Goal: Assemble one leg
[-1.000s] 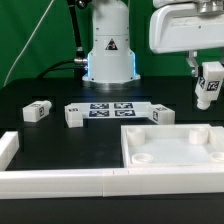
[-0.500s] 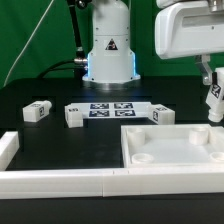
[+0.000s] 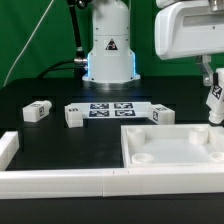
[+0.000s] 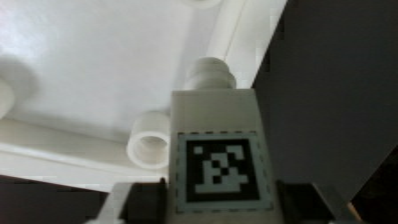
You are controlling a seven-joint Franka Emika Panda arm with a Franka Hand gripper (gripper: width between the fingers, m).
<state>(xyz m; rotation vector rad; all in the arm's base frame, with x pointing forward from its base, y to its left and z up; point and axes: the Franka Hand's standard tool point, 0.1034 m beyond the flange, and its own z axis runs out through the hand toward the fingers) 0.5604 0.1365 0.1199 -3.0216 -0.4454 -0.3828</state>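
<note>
One leg (image 3: 214,104) is held clamped between the fingers (image 4: 128,206) of the gripper (image 3: 211,84), at the exterior view's right edge. The leg is carried in the air, slightly tilted, above the far corner of the white panel (image 3: 190,139) on the exterior view's right. Its lower end does not touch the panel. In the wrist view, the tagged face of the leg is seen between the two fingers, its narrow tip is pointed away from the gripper, and a round socket (image 4: 153,141) of the panel is seen just beside it. Three more legs (image 3: 37,111) are left lying on the black table (image 3: 40,140), two of them just beside the ends of the marker board (image 3: 112,109).
</note>
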